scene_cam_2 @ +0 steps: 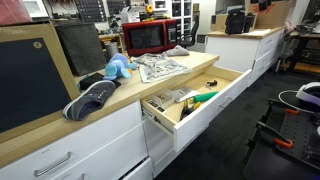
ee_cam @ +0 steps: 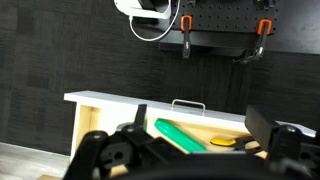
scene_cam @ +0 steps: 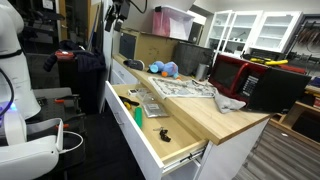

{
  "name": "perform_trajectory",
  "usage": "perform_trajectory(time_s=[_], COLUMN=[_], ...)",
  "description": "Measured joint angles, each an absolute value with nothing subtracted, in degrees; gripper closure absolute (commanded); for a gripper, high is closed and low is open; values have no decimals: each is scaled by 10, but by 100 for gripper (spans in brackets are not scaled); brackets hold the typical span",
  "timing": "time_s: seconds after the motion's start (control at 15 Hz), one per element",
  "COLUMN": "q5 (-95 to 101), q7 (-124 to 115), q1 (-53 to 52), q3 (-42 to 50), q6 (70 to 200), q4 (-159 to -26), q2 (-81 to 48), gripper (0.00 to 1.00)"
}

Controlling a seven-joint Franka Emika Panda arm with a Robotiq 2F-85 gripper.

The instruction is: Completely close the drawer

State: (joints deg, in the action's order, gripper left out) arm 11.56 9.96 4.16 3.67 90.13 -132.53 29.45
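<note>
- Since the drawer (scene_cam: 140, 135) stands pulled well out from under the wooden counter (scene_cam: 215, 115), the closing push has not begun. I judge this to be the approach step.
- In both exterior views the drawer (scene_cam_2: 205, 112) shows its cream inside, with a green tool (scene_cam_2: 203, 97) and other small items lying in it.
- In the wrist view the gripper (ee_cam: 195, 158) is spread wide and holds nothing. Its dark fingers (ee_cam: 112, 155) frame the bottom of the picture.
- The drawer's white front panel (ee_cam: 120, 98) and its metal handle (ee_cam: 188, 103) lie ahead of the fingers and apart from them — the fingers seem to hover over the drawer's inside, on the counter side of the panel.
- The next move, as I read it, calls for getting beyond the panel to its outer face, then pressing squarely toward the cabinet — an off-centre push could skew the long drawer.
</note>
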Motion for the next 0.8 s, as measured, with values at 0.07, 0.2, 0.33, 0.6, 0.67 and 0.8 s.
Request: perform_trajectory(time_s=[0.07, 0.2, 0.33, 0.6, 0.67, 0.8], q5=[116, 116, 111, 87, 81, 74], q7=[100, 99, 94, 84, 84, 86], q1=[42, 41, 40, 41, 43, 47], q3=[37, 37, 40, 61, 70, 91], q6=[901, 904, 922, 1009, 1038, 1103], q4=[-1325, -1326, -1332, -1377, -1397, -1444], q2=[295, 295, 295, 296, 296, 298], gripper=[0, 0, 0, 0, 0, 0])
